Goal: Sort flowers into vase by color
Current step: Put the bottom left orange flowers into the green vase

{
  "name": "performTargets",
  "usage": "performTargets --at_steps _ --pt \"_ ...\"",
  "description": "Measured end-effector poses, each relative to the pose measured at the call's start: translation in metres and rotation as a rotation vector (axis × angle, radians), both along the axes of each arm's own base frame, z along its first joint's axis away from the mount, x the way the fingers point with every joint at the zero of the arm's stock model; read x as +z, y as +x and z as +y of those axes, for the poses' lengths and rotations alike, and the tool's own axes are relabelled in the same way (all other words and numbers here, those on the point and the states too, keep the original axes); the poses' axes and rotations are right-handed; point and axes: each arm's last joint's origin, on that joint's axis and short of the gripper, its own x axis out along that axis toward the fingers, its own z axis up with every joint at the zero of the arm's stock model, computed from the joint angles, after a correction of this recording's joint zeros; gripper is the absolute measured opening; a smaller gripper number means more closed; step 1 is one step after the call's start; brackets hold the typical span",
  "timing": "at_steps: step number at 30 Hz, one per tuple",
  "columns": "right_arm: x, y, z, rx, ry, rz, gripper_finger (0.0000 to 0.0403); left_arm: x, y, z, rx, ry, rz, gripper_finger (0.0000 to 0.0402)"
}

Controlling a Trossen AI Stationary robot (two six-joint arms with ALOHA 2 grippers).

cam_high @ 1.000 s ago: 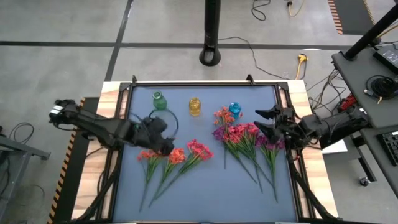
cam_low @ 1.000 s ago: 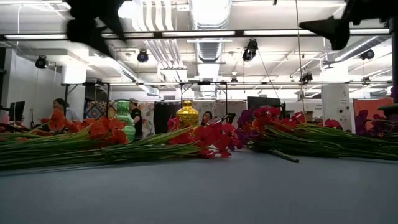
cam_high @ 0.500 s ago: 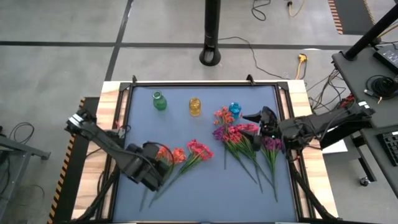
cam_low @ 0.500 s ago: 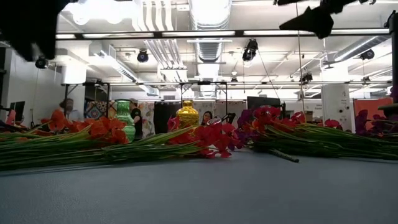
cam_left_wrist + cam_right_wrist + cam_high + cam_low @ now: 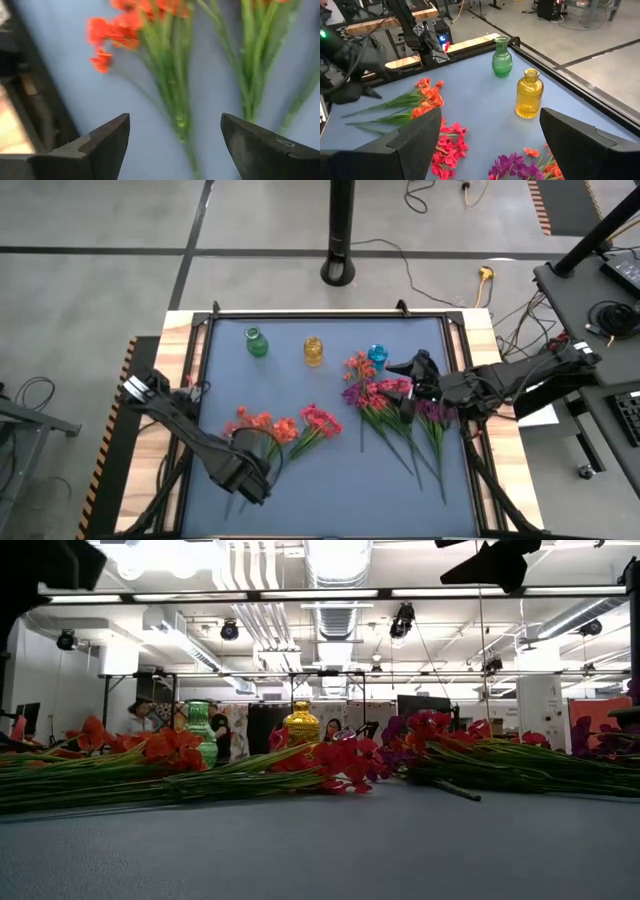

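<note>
Both jaws wide open, empty, above flowers (image 5: pixel 300 425).

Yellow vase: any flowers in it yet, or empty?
Empty. The yellow vase stands upright with a bare neck, nothing poking out; in the high view all the flowers lie flat on the table.

Grey concrete floor (image 5: pixel 100 290), black pole base (image 5: pixel 339 270), ceiling strip lights (image 5: pixel 440 592) overhead.

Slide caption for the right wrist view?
Open right gripper facing green vase, yellow vase and loose flowers.
</note>
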Motion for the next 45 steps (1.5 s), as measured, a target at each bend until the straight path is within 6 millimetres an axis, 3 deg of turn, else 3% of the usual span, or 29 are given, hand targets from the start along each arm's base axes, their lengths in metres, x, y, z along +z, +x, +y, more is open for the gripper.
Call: performTargets --at_steps 7,15,22,36,45 --pt "-0.005 0.005 0.002 0.004 0.006 0.021 0.0331 -0.033 -0.005 0.005 0.004 -0.004 0.084 0.0272" --pt "-0.007 0.008 0.004 0.048 0.021 0.037 0.0331 -0.064 -0.007 0.006 0.042 -0.085 -0.018 0.0245" --pt "-0.007 0.008 0.004 0.048 0.02 0.039 0.0331 -0.067 -0.01 0.009 0.06 -0.071 -0.015 0.0207" --pt "-0.009 0.009 0.004 0.048 0.018 0.047 0.0331 -0.072 -0.014 0.014 0.123 -0.005 -0.031 0.0018" --pt "-0.01 0.01 0.004 0.048 0.016 0.053 0.0331 -0.057 -0.018 0.018 0.119 0.072 0.017 0.001"
